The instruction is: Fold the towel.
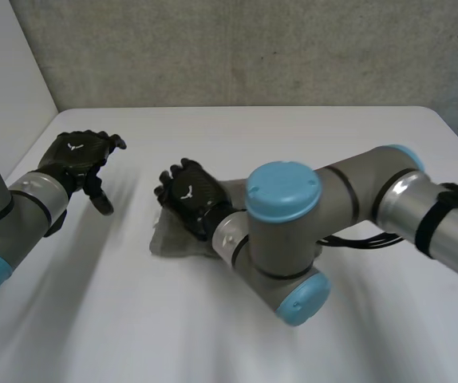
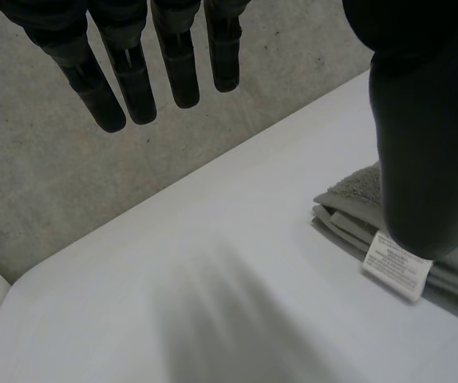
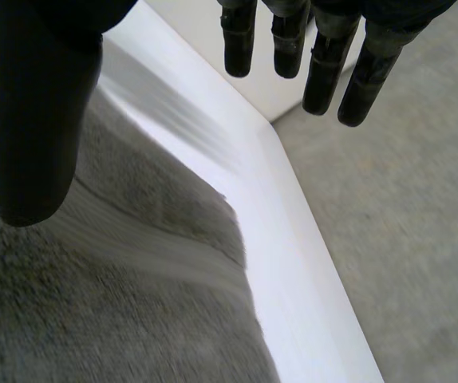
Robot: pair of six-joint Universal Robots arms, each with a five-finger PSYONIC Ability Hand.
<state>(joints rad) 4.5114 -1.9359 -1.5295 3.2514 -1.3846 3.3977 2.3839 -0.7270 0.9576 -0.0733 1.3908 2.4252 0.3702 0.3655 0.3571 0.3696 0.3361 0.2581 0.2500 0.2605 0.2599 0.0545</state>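
White table [image 1: 309, 132], folded towel [image 1: 167, 241] (grey)

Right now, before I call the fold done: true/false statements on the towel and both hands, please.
1. The towel lies folded in layers on the table. True.
2. The left hand pinches a towel corner. False: it is off the towel, fingers straight.
3. The right hand is above the towel. True.
4. The right hand's fingers curl round the towel. False: they are straight, holding nothing.
5. The towel has no tag. False: a white label shows at its edge.
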